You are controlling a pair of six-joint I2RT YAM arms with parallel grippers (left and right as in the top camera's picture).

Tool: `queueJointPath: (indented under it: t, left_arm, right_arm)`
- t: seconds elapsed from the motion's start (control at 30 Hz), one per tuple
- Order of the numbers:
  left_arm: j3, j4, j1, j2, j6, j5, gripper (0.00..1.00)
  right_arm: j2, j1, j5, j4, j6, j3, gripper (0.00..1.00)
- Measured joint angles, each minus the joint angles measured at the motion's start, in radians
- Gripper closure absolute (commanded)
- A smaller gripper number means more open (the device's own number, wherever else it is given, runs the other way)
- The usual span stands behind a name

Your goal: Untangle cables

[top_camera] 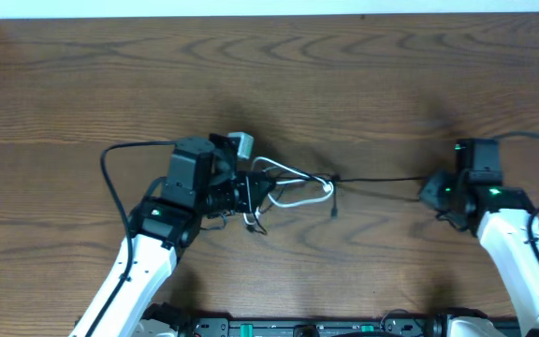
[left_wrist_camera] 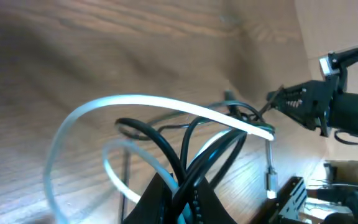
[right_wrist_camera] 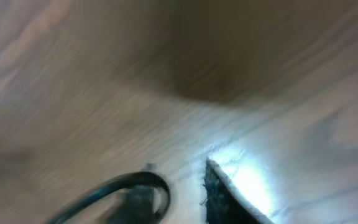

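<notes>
Fingers (left_wrist_camera: 151,200) of the left gripper (left_wrist_camera: 176,202) are pinched fully closed on the bunched cables (left_wrist_camera: 188,167), probably to anchor the tangle while the far end is drawn out. Beyond them the white cable (left_wrist_camera: 135,101) arcs in loose loops over the table (top_camera: 269,75). The black cable (top_camera: 382,179) runs nearly straight from the knot (top_camera: 333,178) to the right gripper (top_camera: 430,193); whether that one grips it I cannot tell. No container is in view.
</notes>
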Motion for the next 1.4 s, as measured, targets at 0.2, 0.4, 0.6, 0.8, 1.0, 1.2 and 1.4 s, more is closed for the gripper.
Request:
queueJointPath:
  t: [0.2,0.4,0.6,0.8,1.0,1.2,1.4]
  left_arm:
    - [0.0,0.017,0.024,-0.007,0.011,0.011,0.93]
    - [0.0,0.018,0.027,-0.011,0.05,0.031,0.92]
    - [0.0,0.017,-0.02,-0.01,0.072,0.035,0.92]
    - [0.0,0.029,-0.081,-0.002,0.079,0.038,0.92]
    - [0.0,0.044,-0.098,-0.001,0.08,0.038,0.93]
    - [0.0,0.045,-0.1,0.013,0.08,0.038,0.92]
    - [0.0,0.051,-0.12,0.033,0.083,0.037,0.92]
  right_arm:
    - [0.0,-0.017,-0.143,0.182,-0.133,-0.006,0.48]
    - [0.0,0.005,-0.533,0.314,-0.407,-0.006,0.34]
    - [0.0,0.053,-0.742,0.318,-0.57,-0.006,0.34]
    - [0.0,0.168,-0.801,0.317,-0.678,-0.006,0.31]
    - [0.0,0.29,-0.846,0.321,-0.771,-0.006,0.3]
    - [0.0,0.356,-0.874,0.362,-0.811,-0.006,0.31]
    - [0.0,0.373,-0.893,0.382,-0.822,-0.006,0.42]
